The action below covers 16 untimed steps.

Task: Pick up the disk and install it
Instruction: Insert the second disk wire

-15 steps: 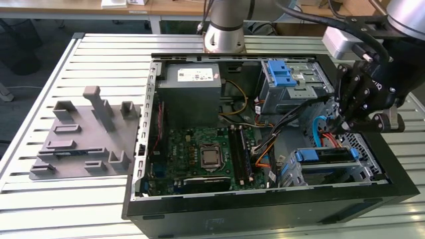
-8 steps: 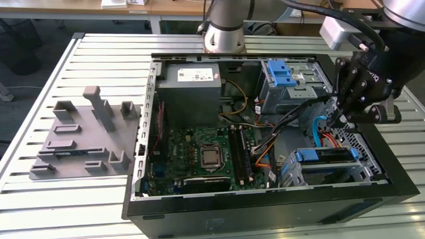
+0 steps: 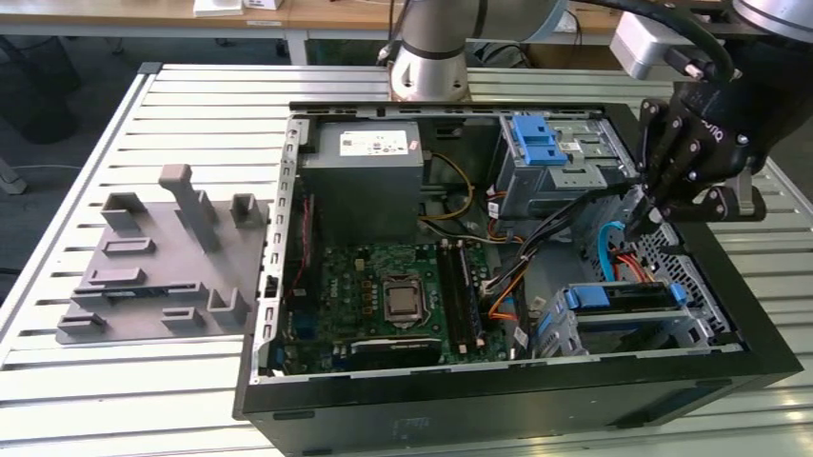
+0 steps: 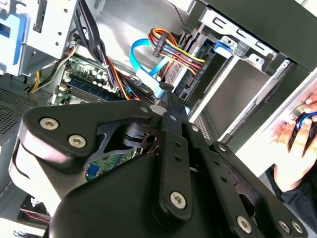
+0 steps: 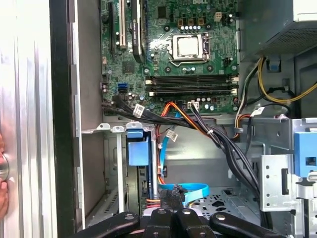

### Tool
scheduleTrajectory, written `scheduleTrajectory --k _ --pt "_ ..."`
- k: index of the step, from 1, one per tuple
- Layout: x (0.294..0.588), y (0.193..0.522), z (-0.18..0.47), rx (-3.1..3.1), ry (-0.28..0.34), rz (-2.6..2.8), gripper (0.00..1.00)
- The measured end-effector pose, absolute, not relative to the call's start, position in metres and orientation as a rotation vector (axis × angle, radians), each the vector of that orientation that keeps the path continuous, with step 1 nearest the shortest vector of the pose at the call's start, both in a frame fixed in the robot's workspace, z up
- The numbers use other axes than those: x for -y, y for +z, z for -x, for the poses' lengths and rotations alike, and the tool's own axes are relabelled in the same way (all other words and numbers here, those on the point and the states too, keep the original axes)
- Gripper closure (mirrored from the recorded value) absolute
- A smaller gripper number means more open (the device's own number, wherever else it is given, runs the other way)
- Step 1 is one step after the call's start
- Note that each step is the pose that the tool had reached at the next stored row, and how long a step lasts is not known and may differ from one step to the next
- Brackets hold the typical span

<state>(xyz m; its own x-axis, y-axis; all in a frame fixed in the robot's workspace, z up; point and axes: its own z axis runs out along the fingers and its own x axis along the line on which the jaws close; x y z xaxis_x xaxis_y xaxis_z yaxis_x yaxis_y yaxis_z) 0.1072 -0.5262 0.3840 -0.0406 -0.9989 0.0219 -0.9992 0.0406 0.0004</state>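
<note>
Slatted metal tabletop [image 3: 190,124] carries an open black computer case [image 3: 508,405], lying on its side. In the exterior view, the dark hard disk with blue plastic side rails [image 3: 623,297] sits in a bare-metal cage at the case's 5 o'clock corner, its long axis running from 9 to 3 o'clock. The black pincer [image 3: 654,219] hangs inside the case with the disk at about its 6 o'clock, near but apart. Its fingers are drawn narrow, and I see nothing between them. Between the two a flat blue ribbon cable [image 3: 604,252] loops and a bundle of orange and black wires [image 3: 527,271] crosses, likely to snag. At 9 o'clock of the disk lies the green motherboard [image 3: 394,295]; at 12 o'clock of that, a grey metal box [image 3: 368,181]. A person's hand [image 4: 297,144] rests outside the case wall in the second wrist view.
</note>
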Motion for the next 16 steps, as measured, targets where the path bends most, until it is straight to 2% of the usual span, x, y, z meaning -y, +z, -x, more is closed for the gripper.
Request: scheduleTrajectory --k 16 --pt "0.5193 0.3828 -0.1072 2.251 0.03 -2.162 0.89"
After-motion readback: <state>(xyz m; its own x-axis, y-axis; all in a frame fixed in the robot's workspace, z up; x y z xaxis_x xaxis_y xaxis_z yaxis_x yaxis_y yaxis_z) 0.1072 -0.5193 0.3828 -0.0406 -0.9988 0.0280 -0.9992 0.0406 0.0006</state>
